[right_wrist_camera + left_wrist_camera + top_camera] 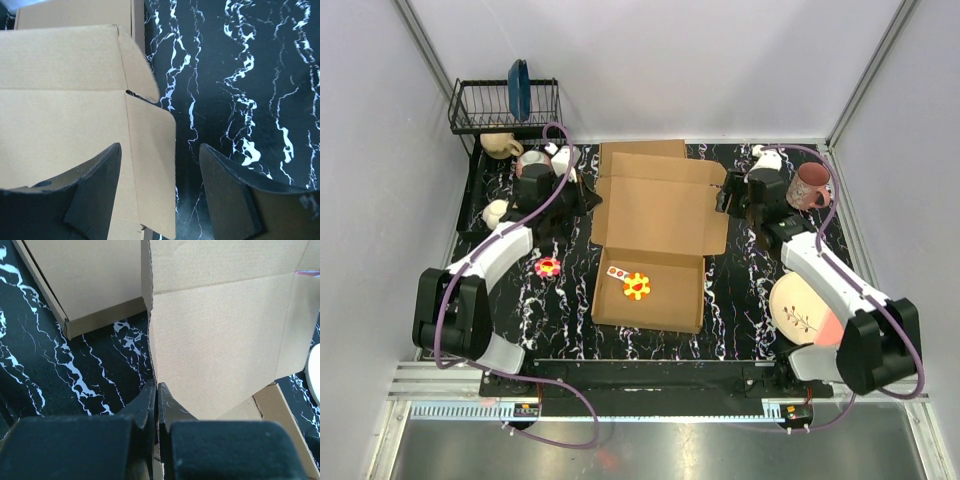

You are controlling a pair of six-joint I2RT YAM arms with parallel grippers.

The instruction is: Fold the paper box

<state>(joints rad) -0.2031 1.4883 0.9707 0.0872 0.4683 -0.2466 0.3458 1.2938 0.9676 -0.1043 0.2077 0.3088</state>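
The paper box (660, 215) lies open in the middle of the black marbled mat, a brown cardboard tray with its lid panel raised behind. My left gripper (585, 200) is at the lid's left edge. The left wrist view has that gripper (156, 387) shut on the thin cardboard edge of the box panel (220, 340). My right gripper (724, 195) is at the lid's right side. In the right wrist view this gripper (160, 150) is open, with the rounded side flap (150, 150) of the box between its fingers, untouched by the right finger.
A second, formed cardboard box (642, 150) stands just behind the lid. A dish rack (505, 105) and mugs (502, 145) sit at the back left, a pink mug (810, 185) at the right, a plate (805, 310) near my right arm. Flower toys lie in the tray (637, 286) and on the mat (548, 267).
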